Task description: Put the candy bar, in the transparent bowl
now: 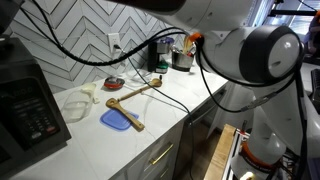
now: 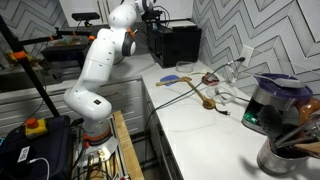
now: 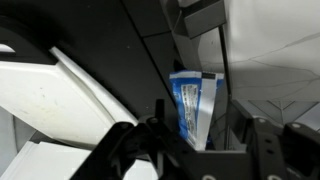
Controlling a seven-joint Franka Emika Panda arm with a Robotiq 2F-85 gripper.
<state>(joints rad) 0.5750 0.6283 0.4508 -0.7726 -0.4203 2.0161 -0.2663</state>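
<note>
The candy bar (image 3: 191, 105), in a blue and white wrapper with a silver edge, stands up between my gripper's fingers (image 3: 203, 140) in the wrist view. The gripper is closing on its lower end. In an exterior view the gripper (image 2: 150, 14) hangs high above the counter, next to the black microwave (image 2: 176, 42). The transparent bowl (image 1: 80, 100) is a clear, shallow round dish on the white counter between the microwave (image 1: 30, 105) and the blue flat piece (image 1: 118, 120). The gripper itself is out of frame there.
A wooden spoon (image 1: 135, 95) and a small dark-red dish (image 1: 113, 83) lie behind the blue piece. A black cable crosses the counter. A coffee maker (image 2: 275, 102) and a utensil holder (image 2: 290, 150) stand at the counter's other end. The counter edge drops to drawers.
</note>
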